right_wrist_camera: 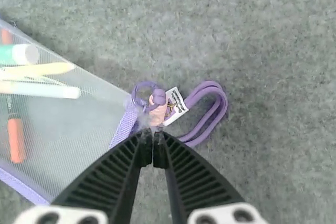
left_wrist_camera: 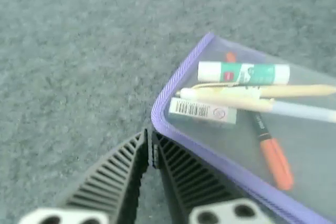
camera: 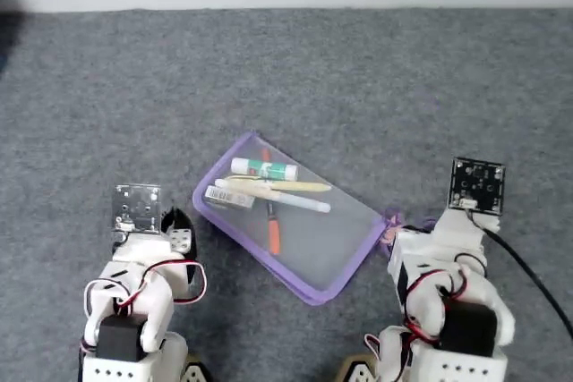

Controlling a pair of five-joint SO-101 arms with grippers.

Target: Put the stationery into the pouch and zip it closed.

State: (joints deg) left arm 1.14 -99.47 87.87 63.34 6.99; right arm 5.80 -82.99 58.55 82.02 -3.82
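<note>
— Both jaws are clenched on nothing; the pouch point(camera: 313, 248) lies between them, pens point(camera: 273, 187) inside
— The zip pull point(right_wrist_camera: 156, 100) sits just at the right jaws' tips; backing off could snag its strap point(right_wrist_camera: 205, 123) and reopen the zip

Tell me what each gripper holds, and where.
Unclear: left gripper shut by the edge of the pouch, right gripper shut at the zipper pull; whether either pinches anything cannot be told.

Pouch point(camera: 315, 252): clear mesh, purple trim. Glue stick point(camera: 264, 169): white, green band. Marker point(camera: 273, 232): orange. Pen point(camera: 291, 186): cream-yellow. Strap point(right_wrist_camera: 210, 109) just beyond the right fingers point(right_wrist_camera: 122, 170): purple. Fingers: black, ribbed. Tabletop point(camera: 376, 78): speckled grey.
</note>
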